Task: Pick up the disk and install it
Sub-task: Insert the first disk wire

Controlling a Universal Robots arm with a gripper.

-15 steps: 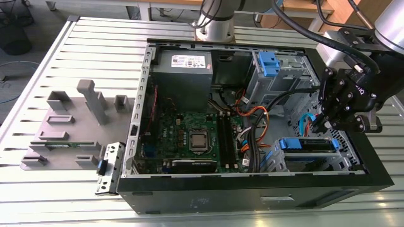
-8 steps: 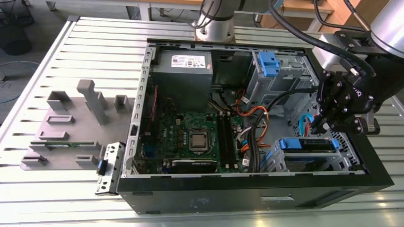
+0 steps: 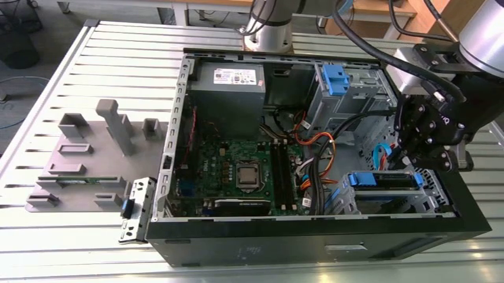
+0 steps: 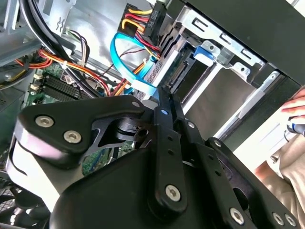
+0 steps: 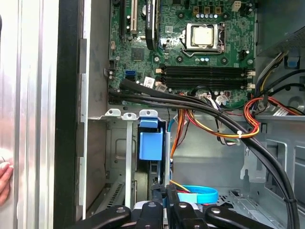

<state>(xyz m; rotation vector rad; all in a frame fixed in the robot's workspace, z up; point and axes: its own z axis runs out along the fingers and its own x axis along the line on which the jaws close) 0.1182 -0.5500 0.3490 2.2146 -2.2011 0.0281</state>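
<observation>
Black gripper hangs inside the open black computer case, just above the silver disk in blue plastic carrier seated in the lower bay. Finger opening: nearly shut. Risk: nearby blue data cable snagging on the arm.

The arm reached down steeply from the exterior view's right, its black gripper hanging low, linkages folded together.
</observation>
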